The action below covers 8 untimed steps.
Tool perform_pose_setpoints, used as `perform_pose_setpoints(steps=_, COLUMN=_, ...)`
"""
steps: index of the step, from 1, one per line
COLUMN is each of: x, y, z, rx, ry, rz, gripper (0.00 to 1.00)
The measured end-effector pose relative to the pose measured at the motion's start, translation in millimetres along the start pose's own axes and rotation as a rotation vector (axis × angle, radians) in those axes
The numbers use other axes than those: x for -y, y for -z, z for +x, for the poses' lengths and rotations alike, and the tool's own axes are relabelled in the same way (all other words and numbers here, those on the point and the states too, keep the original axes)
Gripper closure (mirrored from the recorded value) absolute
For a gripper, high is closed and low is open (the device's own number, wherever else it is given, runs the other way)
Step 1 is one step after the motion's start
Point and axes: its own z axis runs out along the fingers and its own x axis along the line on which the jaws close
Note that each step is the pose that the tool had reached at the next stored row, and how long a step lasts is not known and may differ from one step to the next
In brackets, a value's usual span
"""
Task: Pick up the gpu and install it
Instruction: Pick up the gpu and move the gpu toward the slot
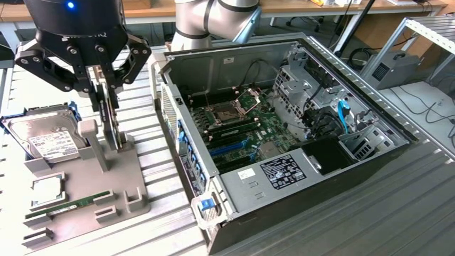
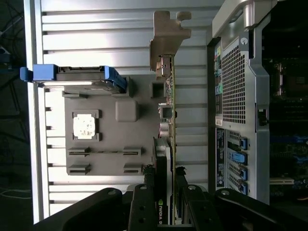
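Note:
The gpu is a thin dark card standing on edge, upright, at the grey fixture tray on the exterior view's left. My gripper hangs over it with a finger on each face, shut on the card's upper edge. Its lower edge sits at or just above the tray's post. In the wrist view the gpu runs edge-on away from my gripper, black cooler on one side, green board on the other, with its silver bracket at the far end. The open PC case lies beside the tray, motherboard exposed.
On the tray lie a silver hard drive in a blue caddy, a processor chip and a green memory stick. The case's rear wall is close beside the card. The arm's base stands behind the case.

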Motion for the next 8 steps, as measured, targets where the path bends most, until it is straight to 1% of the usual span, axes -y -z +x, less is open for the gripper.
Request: perform_pose_setpoints(steps=8, x=-0.2, y=6.6, z=0.1, rx=0.0001, ry=0.0, rz=0.0, gripper=0.73)
